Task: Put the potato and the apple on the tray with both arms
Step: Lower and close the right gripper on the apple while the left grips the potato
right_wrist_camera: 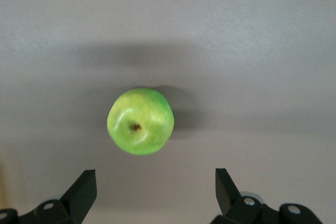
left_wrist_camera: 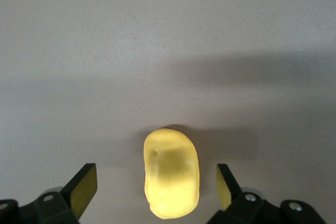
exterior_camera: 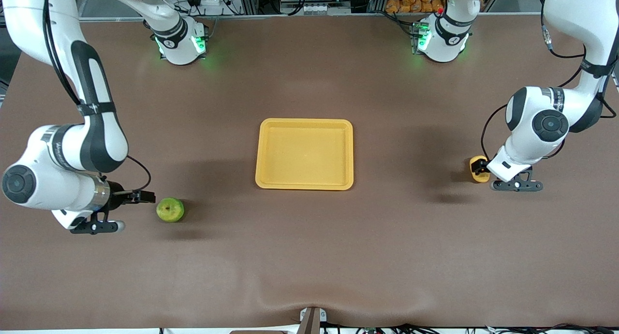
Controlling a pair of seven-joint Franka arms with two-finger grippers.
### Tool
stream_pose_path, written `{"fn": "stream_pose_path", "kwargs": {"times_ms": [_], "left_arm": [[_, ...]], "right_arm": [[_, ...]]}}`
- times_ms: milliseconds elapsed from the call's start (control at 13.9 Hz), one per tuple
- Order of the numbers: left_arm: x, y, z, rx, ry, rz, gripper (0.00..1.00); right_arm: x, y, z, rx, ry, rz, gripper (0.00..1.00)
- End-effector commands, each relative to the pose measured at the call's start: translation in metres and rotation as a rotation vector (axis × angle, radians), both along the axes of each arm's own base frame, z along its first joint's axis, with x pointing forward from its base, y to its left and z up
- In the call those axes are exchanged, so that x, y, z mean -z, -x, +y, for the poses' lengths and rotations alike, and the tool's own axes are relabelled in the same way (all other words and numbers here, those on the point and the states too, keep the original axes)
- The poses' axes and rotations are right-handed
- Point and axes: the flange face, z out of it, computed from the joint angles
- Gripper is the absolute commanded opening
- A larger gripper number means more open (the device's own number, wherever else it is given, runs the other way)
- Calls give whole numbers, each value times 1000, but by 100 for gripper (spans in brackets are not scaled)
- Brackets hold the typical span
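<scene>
The potato (left_wrist_camera: 171, 181) is lying lengthwise below the left tool's (left_wrist_camera: 156, 188) spread, non-touching fingers. The right tool (right_wrist_camera: 156, 188) is hanging open beside the apple (right_wrist_camera: 140, 121), whose stem dimple is facing it.

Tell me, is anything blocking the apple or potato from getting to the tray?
Nothing visible. Bare table lies between the apple and the tray, and between the potato and the tray. The open right gripper faces the apple; the open left gripper is above the potato.

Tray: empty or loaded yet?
Empty. The tray shows only bare yellow floor; the apple and the potato both sit on the table, apart from it.
</scene>
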Motion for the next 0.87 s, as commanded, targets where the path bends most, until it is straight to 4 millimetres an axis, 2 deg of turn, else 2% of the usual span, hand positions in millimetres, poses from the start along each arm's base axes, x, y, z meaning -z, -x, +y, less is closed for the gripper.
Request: {"fn": "stream_pose_path", "kwargs": {"times_ms": [0, 289, 505, 794], "left_arm": [[8, 3, 8, 2, -3, -3, 100], [29, 5, 7, -18, 11, 17, 100], [46, 11, 7, -22, 35, -2, 100], [52, 12, 8, -26, 40, 4, 100]], "right_arm": [[18, -7, 9, 14, -21, -27, 100], [35, -8, 30, 5, -43, -32, 100], [55, -9, 28, 10, -36, -24, 100], [79, -8, 28, 12, -29, -18, 100]]}}
